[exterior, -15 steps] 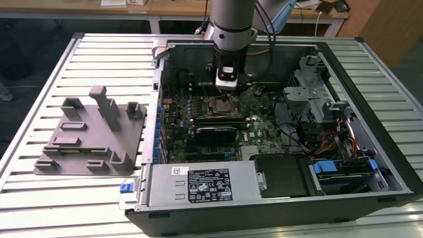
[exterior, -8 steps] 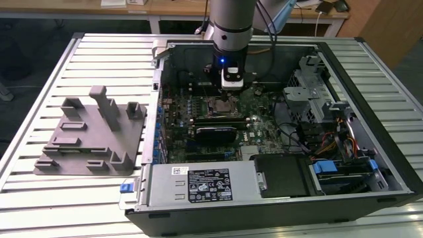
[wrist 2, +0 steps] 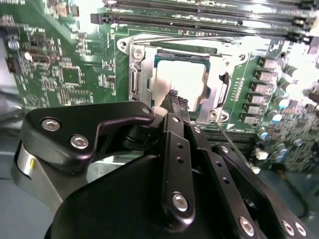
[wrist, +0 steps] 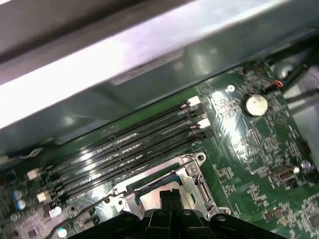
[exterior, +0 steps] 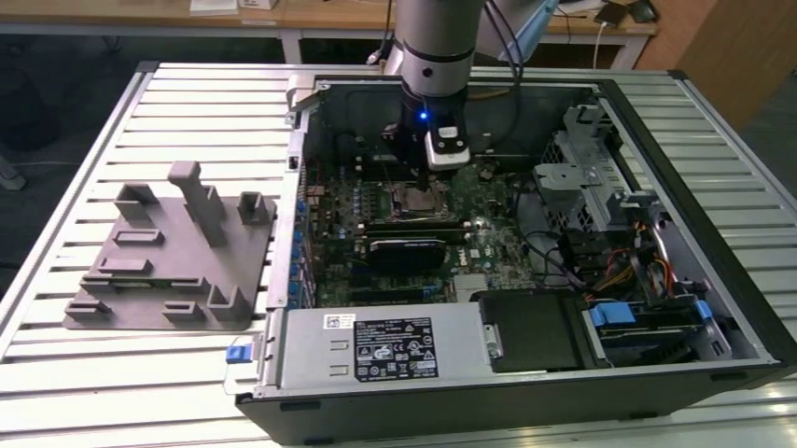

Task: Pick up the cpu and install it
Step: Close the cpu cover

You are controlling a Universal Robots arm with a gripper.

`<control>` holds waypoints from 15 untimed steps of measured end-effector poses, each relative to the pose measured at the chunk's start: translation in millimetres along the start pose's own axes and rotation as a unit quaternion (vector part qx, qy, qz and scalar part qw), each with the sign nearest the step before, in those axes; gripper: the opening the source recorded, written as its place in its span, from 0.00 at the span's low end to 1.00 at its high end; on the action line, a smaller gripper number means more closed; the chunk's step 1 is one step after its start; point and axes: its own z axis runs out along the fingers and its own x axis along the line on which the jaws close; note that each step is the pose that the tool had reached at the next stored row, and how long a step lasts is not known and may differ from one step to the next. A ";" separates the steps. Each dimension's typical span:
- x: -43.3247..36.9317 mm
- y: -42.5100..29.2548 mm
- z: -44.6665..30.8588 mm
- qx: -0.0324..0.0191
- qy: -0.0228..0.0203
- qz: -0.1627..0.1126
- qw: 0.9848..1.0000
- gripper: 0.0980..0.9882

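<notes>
Black gripper (wrist 2: 173, 97) linkage crowds the foreground in the second wrist view, its two fingertips (wrist: 167, 199) pressed together with nothing held between them. They are poised over the near edge of the cpu (wrist 2: 182, 79). Whether they touch the chip cannot be told. The cpu lies flat, silver top up, inside the metal frame of the socket (wrist 2: 137, 74) on the green motherboard (wrist 2: 75, 59). The gripper's own arms hide the socket's near side. Long black memory slots (wrist: 124, 149) run just beyond the socket, and a round coin cell (wrist: 255, 103) sits well apart from it on the board. A grey metal case wall (wrist: 124, 55) lies beyond the slots in the first wrist view.

From the exterior view, the robot arm (exterior: 436, 37) reaches straight down into an open computer case (exterior: 498, 411) lying on a slatted metal table (exterior: 75, 373). A silver power supply (exterior: 312, 350) at the near edge carries a black-and-white label (exterior: 396, 350), its print too small to make out. Drive bays with blue tabs (exterior: 610, 315) and a bundle of coloured wires (exterior: 610, 271) fill the exterior view's right side of the case. On the exterior view's left, a grey fixture block (exterior: 174, 252) stands on the table just beside the case.
</notes>
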 end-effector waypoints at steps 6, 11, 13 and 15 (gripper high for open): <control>0.0 0.0 0.6 0.000 0.001 -0.047 0.999 0.01; -0.1 -0.3 1.1 0.001 0.001 -0.075 0.997 0.01; -0.5 -1.0 1.1 0.002 0.001 -0.081 0.997 0.01; -0.9 -2.6 1.2 0.001 0.002 -0.086 0.996 0.01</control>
